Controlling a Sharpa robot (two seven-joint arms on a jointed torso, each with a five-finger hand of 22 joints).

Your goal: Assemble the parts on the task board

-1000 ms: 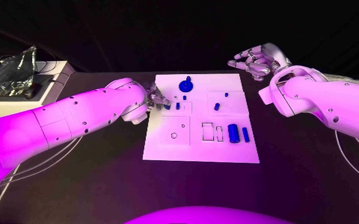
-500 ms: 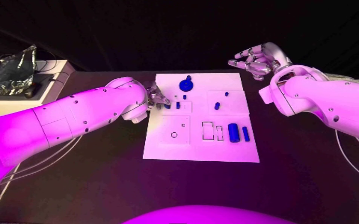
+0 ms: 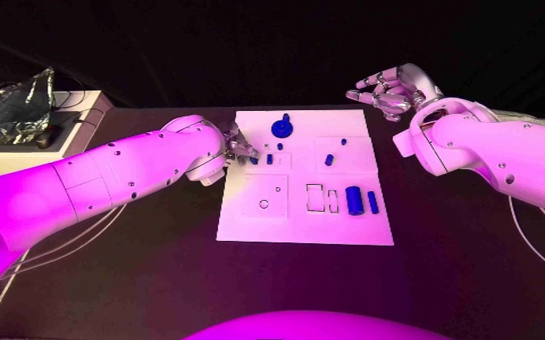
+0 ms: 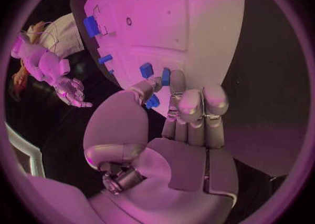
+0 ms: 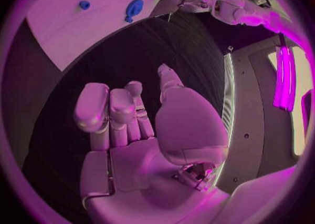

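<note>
Black desk point(image 3: 136, 277) carries the white task board point(image 3: 301, 226) at its middle, a flat plate with outlined recesses. Small blue parts sit on it: a round knobbed piece point(image 3: 282, 127) near the far edge, two bars point(image 3: 361, 201) standing by the right edge. At the board's left edge the left hand point(image 3: 239, 151) pinches a small blue part point(image 4: 165, 77) between its fingers point(image 4: 190, 105). Beyond the board's far right corner the right hand point(image 3: 392, 92) hangs above the desk, fingers half curled, holding nothing.

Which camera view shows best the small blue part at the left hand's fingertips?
The left wrist view: the blue part sits plainly at the left hand's fingertips, by the task board. In the head view the hand mostly hides it. In the right wrist view it is tiny.
</note>
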